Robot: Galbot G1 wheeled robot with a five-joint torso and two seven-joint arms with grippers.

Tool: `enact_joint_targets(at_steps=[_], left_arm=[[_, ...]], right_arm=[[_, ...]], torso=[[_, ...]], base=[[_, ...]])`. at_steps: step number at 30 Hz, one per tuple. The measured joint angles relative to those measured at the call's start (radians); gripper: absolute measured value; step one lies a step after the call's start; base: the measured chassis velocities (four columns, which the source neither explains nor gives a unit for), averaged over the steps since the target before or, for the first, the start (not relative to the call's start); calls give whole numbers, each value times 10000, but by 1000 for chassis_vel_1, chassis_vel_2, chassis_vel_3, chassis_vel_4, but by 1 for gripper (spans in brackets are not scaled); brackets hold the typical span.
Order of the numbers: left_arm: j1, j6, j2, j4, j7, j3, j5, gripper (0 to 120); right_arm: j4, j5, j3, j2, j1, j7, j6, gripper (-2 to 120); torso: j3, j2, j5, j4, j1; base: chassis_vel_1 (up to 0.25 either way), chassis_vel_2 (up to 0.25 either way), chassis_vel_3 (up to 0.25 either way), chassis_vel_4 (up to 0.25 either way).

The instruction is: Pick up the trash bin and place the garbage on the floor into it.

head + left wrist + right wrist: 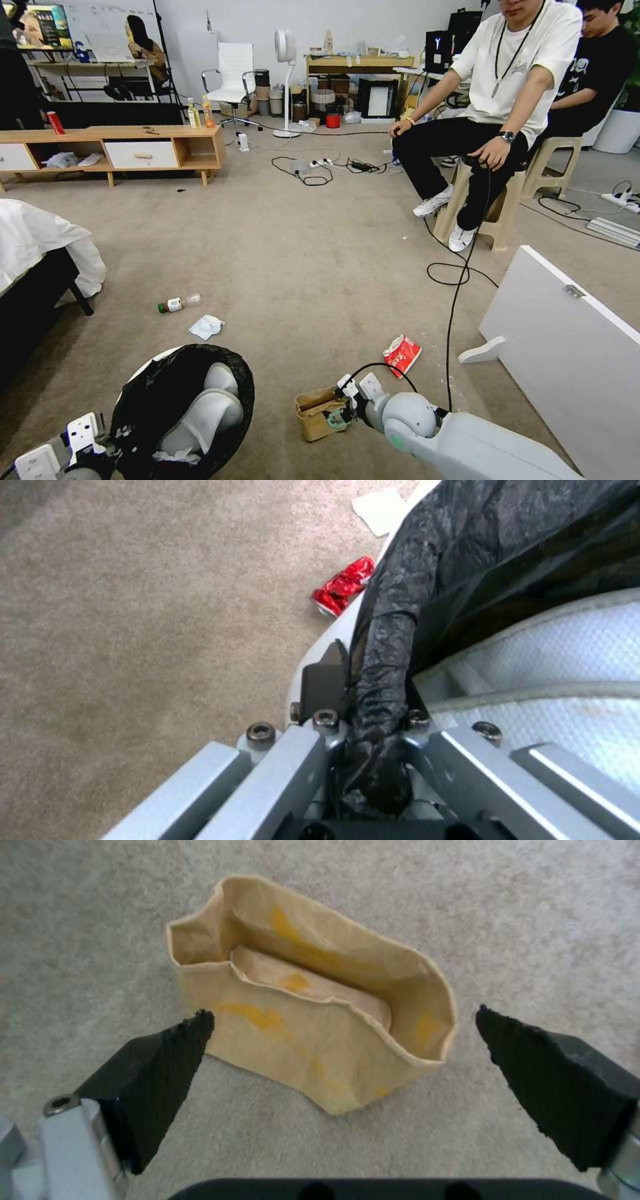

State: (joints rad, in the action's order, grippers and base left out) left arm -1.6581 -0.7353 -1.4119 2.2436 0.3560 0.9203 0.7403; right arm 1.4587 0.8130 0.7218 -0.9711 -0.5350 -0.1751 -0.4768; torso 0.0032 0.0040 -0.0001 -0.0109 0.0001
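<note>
Below my right gripper [343,1040], whose jaws are spread wide, the brown paper bag [313,1005] lies open-mouthed on the floor [533,915], light and crushable I judge, so I'd pinch its upper wall, while my left gripper [363,700] clamps the trash bin [183,400] by its rim.

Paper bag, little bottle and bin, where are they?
paper bag [313,1040], right wrist view, its front wall.
little bottle [177,304], head view, its label.
bin [150,363], head view, white rim.
</note>
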Motion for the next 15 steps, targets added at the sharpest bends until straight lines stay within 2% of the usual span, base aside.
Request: enact_joint_targets(at_steps=[7, 15], left_arm=[[-7, 0, 39, -16, -9, 3, -5, 1], [4, 0, 21, -120, -38, 3, -22, 1]], right_arm=[[-850, -315, 500, -654, 185, 201, 494, 99], [-1243, -417, 731, -1037, 236, 260, 654, 99]], torso=[[0, 0, 1, 1, 0], [0, 0, 0, 1, 0]], base=[[0, 0, 0, 0], [0, 0, 0, 0]])
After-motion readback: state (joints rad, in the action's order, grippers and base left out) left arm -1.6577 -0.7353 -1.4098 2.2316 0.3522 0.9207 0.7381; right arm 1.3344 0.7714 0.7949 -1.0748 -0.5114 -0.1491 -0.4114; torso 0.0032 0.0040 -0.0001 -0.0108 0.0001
